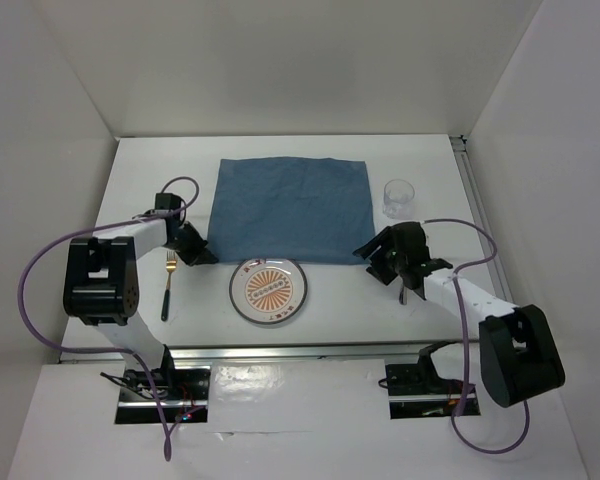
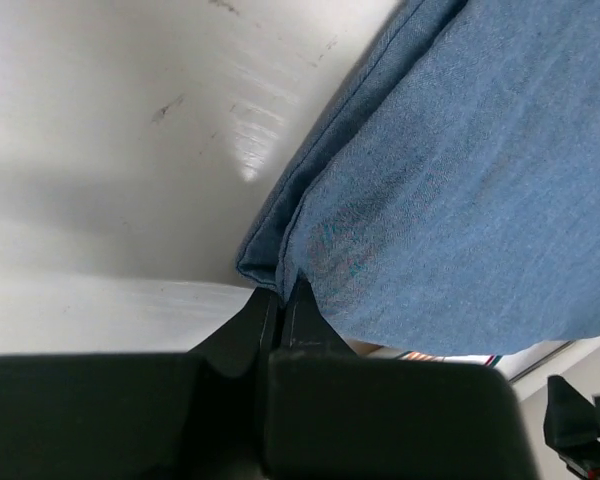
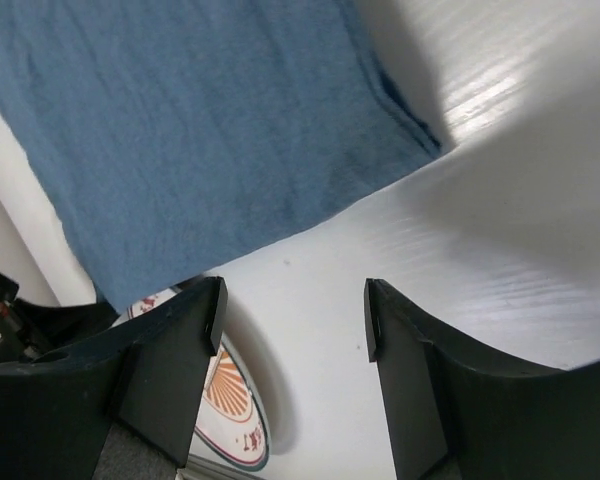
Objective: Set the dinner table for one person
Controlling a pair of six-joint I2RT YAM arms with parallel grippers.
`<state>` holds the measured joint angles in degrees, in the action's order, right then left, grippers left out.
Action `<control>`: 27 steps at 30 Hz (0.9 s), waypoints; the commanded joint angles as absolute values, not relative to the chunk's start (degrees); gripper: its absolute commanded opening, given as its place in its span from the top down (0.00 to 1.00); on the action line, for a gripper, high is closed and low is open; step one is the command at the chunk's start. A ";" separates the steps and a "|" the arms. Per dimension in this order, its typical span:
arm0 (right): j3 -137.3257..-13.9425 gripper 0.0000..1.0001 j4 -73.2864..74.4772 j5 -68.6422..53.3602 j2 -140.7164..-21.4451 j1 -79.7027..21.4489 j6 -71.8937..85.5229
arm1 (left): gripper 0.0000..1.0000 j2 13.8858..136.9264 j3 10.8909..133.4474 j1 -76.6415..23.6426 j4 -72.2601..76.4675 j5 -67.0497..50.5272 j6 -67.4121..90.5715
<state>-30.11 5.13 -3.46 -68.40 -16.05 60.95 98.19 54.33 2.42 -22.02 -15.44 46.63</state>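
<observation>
A blue square cloth (image 1: 290,208) lies flat on the white dinner table (image 1: 150,170), at the middle back. My left gripper (image 1: 205,256) is at the cloth's near-left corner. In the left wrist view it (image 2: 280,292) is shut, pinching the corner of the cloth (image 2: 460,180). My right gripper (image 1: 366,251) is at the cloth's near-right corner. In the right wrist view it (image 3: 292,312) is open and empty above bare table (image 3: 480,200), with the cloth's edge (image 3: 200,120) just beyond its fingertips.
A round plate (image 1: 269,290) with an orange sunburst sits just in front of the cloth and also shows in the right wrist view (image 3: 230,400). A gold fork (image 1: 168,285) with a dark handle lies left of the plate. A clear glass (image 1: 397,197) stands right of the cloth.
</observation>
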 commanded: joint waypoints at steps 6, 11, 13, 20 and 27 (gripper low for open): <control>-31.55 0.31 -2.19 -1.14 -79.61 -15.56 65.82 | 1.00 97.48 57.65 1.67 -21.80 -15.47 45.44; -32.26 0.29 -5.97 0.25 -83.66 -15.56 65.83 | 1.00 96.95 59.59 1.67 -23.03 -16.52 44.30; -35.15 0.35 -5.98 1.31 -86.74 -15.03 64.69 | 1.00 96.94 61.42 1.67 -23.72 -17.66 43.77; -52.01 1.00 -0.18 4.91 -87.28 -15.03 54.68 | 1.00 94.40 75.04 1.67 -30.66 -18.02 37.71; -64.24 1.00 5.19 6.15 -77.80 -14.50 44.04 | 1.00 86.58 90.86 1.67 -34.71 -16.79 35.42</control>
<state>-59.44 2.81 3.51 -83.35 -15.07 50.54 92.27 85.71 1.72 -32.51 -16.80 37.74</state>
